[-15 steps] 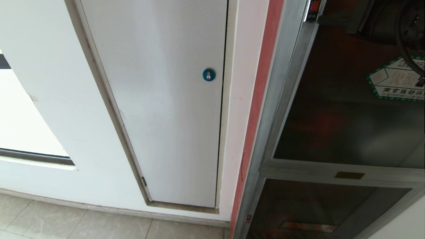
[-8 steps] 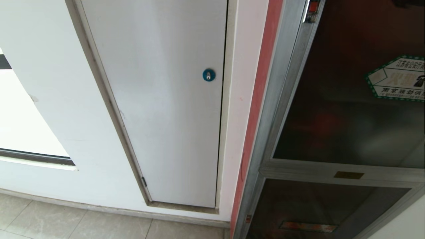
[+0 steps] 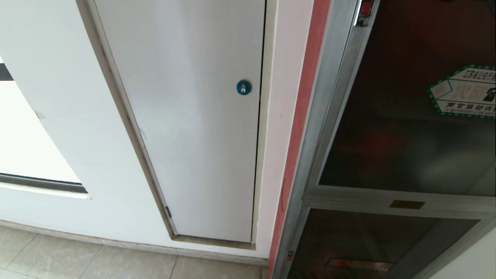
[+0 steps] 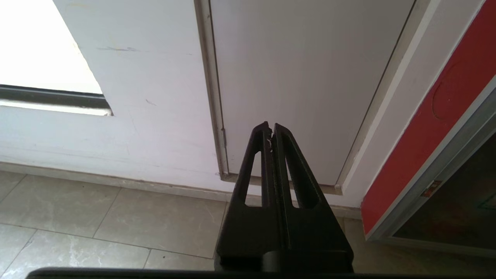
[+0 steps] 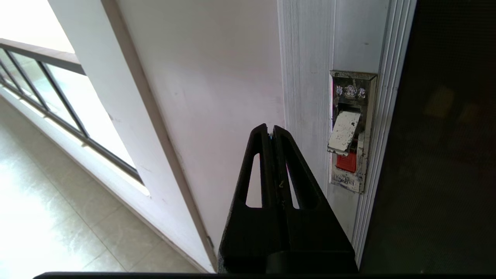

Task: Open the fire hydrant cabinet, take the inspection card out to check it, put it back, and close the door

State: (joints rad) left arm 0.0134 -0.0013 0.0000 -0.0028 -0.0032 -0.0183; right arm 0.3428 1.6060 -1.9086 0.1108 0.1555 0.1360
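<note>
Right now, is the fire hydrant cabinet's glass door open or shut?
Shut. The door lies flush within the cabinet's silver frame, though its latch lever is popped out.

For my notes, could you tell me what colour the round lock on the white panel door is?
Blue, with a silver keyhole centre; the head view shows it best.

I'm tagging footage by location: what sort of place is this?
Probably a corridor in a public or office building: a wall-mounted fire hydrant cabinet with its tinted glass door, a white service panel, tiled floor and a railed window.
</note>
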